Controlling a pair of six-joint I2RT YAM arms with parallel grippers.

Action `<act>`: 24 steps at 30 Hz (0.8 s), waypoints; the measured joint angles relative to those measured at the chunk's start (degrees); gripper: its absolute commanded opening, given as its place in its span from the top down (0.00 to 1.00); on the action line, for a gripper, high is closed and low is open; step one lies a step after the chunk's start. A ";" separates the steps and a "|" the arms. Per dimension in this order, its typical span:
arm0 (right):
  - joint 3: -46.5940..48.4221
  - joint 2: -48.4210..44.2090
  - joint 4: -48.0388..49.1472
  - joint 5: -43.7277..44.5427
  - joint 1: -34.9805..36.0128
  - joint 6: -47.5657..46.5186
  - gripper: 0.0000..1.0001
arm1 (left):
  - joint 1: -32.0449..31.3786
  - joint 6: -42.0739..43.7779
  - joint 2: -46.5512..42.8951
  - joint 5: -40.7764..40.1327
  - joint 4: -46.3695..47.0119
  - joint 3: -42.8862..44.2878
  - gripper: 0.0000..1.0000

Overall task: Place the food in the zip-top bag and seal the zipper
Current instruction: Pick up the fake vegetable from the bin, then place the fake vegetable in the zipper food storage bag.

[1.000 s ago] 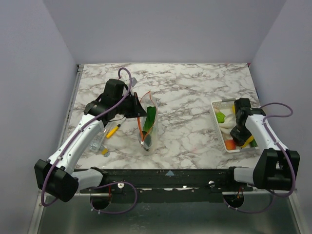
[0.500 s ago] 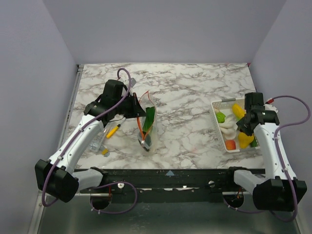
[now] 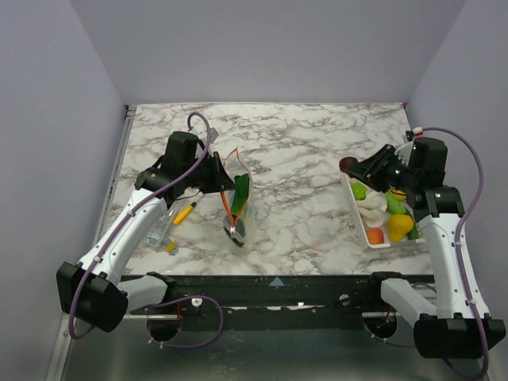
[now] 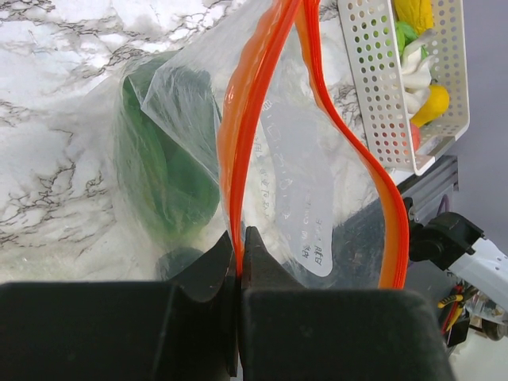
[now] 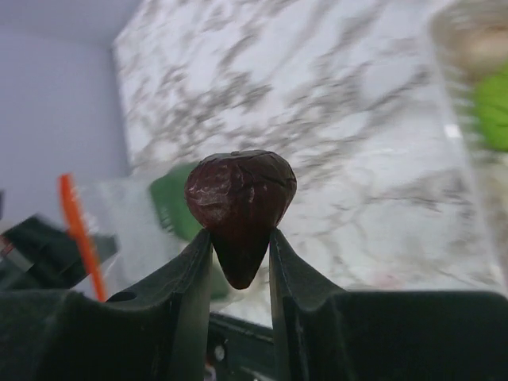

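Note:
The zip-top bag (image 3: 238, 202) stands open on the marble, a leafy green vegetable (image 4: 163, 159) inside it. My left gripper (image 4: 240, 234) is shut on one side of the red-orange zipper (image 4: 238, 143), holding the mouth apart; the other strip bows away to the right. My right gripper (image 5: 240, 238) is shut on a dark brown-red pointed piece of food (image 5: 240, 194), held in the air just left of the white tray (image 3: 355, 208), well right of the bag. Yellow (image 3: 401, 226), green (image 3: 359, 190), white (image 3: 370, 208) and orange-red (image 3: 375, 235) pieces lie in the tray.
A short yellow pen (image 3: 183, 213) and a small clear plastic item (image 3: 159, 230) lie left of the bag under my left arm. The slotted tray sits near the table's right edge. Purple walls close in the left, back and right.
My right gripper rose out of the tray and swung left and up with the dark piece in it. The left gripper kept its hold on the zipper, hardly moving.

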 measured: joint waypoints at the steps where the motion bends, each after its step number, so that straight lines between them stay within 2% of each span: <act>1: -0.13 -0.07 2.49 -3.58 1.16 0.85 1.00 | 0.00 0.00 0.00 0.00 0.02 0.00 1.00; 4: -0.22 0.02 9.77 -11.85 7.63 3.93 1.00 | 0.00 0.07 0.02 -0.02 0.00 0.00 1.00; 6: -0.22 0.42 14.34 -14.82 14.93 5.99 1.00 | 0.00 0.24 0.02 -0.20 0.00 0.00 1.00; 10: -0.20 3.15 20.92 -16.02 30.29 8.79 1.00 | 0.00 0.66 0.02 -0.68 0.00 0.00 1.00; 13: -0.20 6.58 24.59 -15.37 38.80 10.01 1.00 | 0.00 0.96 0.02 -0.92 0.00 0.00 1.00; 19: 1.60 14.49 29.94 -13.07 46.42 11.37 1.00 | 0.00 1.14 0.00 -1.42 0.00 -0.04 1.00; 24: 4.66 18.93 31.80 -10.60 48.98 12.20 0.99 | 0.00 1.36 -0.39 -2.01 -0.02 -0.07 1.00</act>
